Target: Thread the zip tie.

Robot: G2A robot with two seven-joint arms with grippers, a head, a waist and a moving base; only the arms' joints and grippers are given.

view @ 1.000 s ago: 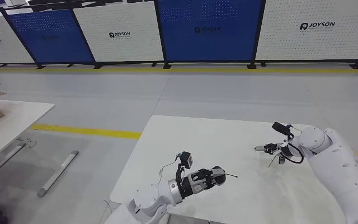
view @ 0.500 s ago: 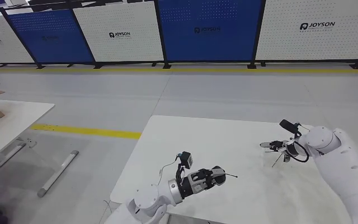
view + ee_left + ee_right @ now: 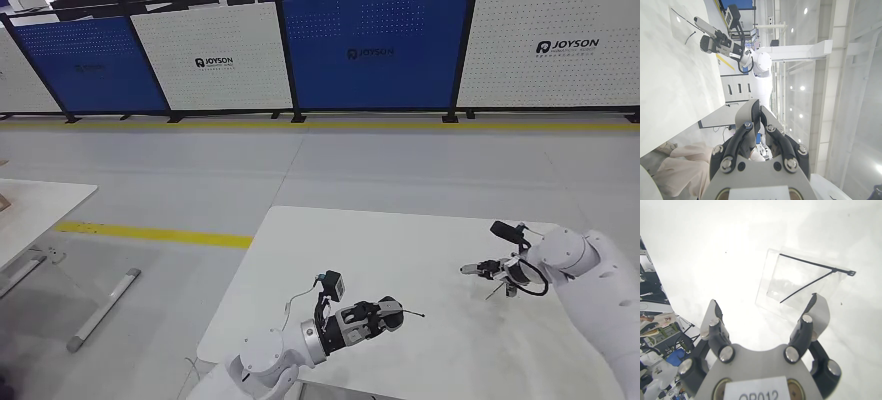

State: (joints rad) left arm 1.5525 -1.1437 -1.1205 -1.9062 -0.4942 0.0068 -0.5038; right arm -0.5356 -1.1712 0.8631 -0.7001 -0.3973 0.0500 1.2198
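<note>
Nothing is threaded yet, as far as you can judge: two black zip ties (image 3: 817, 264) lie crossed and unlooped on a clear sheet (image 3: 791, 279) on the white bench (image 3: 400, 250). Your right hand (image 3: 764, 298) hangs released just above them. Your left hand (image 3: 758, 108) is clenched, well apart from them. Picking up and threading remain. Blue and white panels (image 3: 375, 50) line the room behind.

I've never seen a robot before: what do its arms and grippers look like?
The left arm and right arm have smooth, rounded white shells. The left gripper and right gripper each have two curved silver fingers with black ribbed pads, black links with silver bolts and a white label. A black cable loops at the right wrist.
</note>
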